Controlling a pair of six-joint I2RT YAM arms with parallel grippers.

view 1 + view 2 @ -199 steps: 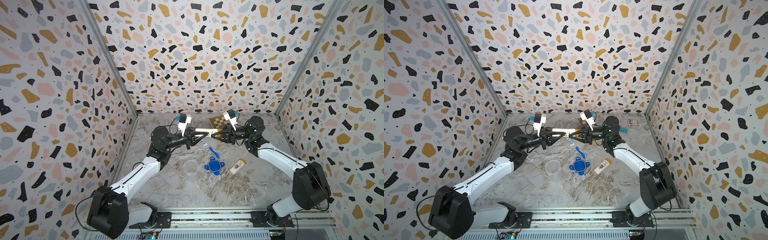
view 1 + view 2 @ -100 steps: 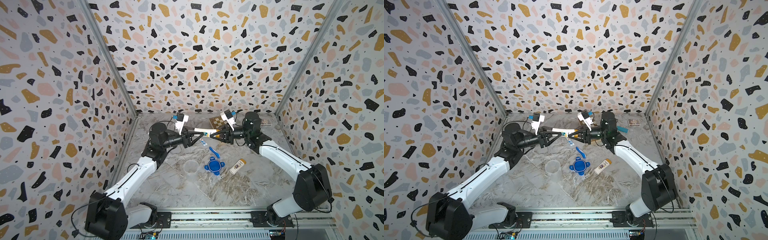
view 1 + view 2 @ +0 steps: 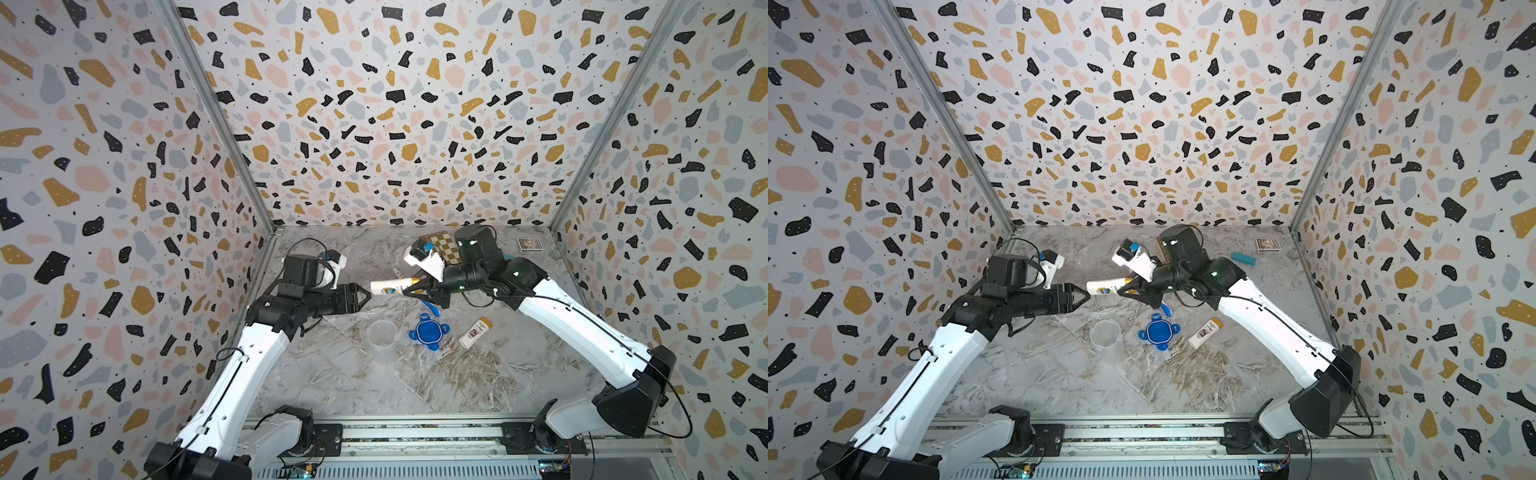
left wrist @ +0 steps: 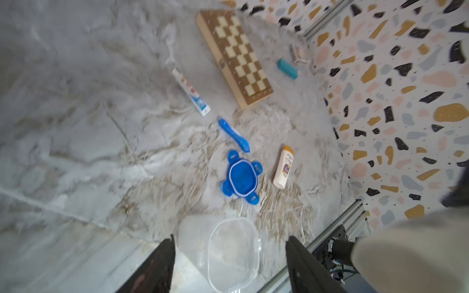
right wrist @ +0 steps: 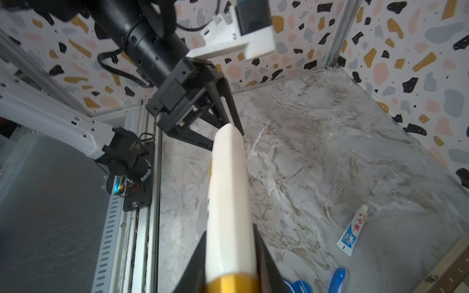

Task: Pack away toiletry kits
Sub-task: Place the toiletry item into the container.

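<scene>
Both top views show the left gripper raised above the marble table and pointing toward the centre. Its jaws stand apart and hold nothing. The left wrist view confirms this: the two dark fingers are spread wide, with only the table and tub visible between them. The gripper tip sits just beside the base of a white orange-capped bottle, which lies horizontal in the air. Whether fingertip and base touch cannot be determined.

The right gripper is closed on the cap end of this bottle and is its only support. In the right wrist view the bottle extends away from the camera toward the spread left gripper, and the orange cap sits between the two fingers.

Items on the table, left to right:
- The clear plastic tub stands upright, uncovered and empty.
- The blue four-tab lid lies flat just beside the tub.
- The second orange-capped bottle lies on its side near the lid, cap toward the back right.

The blue toothbrush lies just behind the lid. The white tube lies beyond it, near the wooden chessboard. A teal block and a small patterned box rest near the back right corner.
</scene>
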